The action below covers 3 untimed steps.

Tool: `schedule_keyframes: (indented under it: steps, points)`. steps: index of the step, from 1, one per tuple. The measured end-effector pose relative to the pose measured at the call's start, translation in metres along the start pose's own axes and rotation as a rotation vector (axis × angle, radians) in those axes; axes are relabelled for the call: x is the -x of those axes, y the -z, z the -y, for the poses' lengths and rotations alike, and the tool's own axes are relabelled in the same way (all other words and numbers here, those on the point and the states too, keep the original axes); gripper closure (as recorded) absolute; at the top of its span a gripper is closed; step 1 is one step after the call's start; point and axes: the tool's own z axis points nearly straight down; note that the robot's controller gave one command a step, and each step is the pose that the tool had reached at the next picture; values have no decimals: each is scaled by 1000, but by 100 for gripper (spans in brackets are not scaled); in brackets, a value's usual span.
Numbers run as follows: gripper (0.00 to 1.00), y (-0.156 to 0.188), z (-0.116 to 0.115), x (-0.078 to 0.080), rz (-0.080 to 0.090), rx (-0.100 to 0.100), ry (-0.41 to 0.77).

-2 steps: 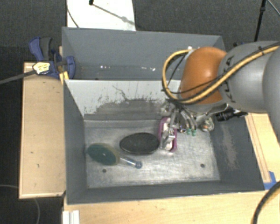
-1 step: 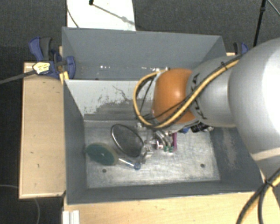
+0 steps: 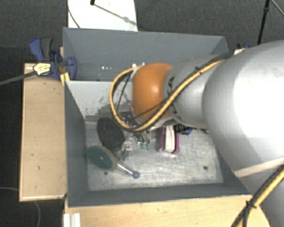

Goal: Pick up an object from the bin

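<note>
Arm (image 3: 236, 108) reaches leftward, gripper (image 3: 128, 144) low beneath orange wrist (image 3: 149, 91)

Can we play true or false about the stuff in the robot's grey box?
1. A dark oval thing lies in the left part of the bin. True.
2. The green round disc lies against the right wall. False: it lies on the left, just in front of the dark oval thing.
3. A purple and white thing lies near the middle of the floor, right below the arm. True.
4. The cover on the robot's wrist is blue. False: it is an orange cover.
</note>
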Motion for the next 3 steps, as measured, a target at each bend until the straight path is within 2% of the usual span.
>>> schedule_keyframes:
  steps: [1,2,3]
  points:
    - [0,34,-62,-11,1,1,-32]
    - [100,34,-58,-10,2,-1,-33]
    - [100,205,-6,-6,4,-2,271]
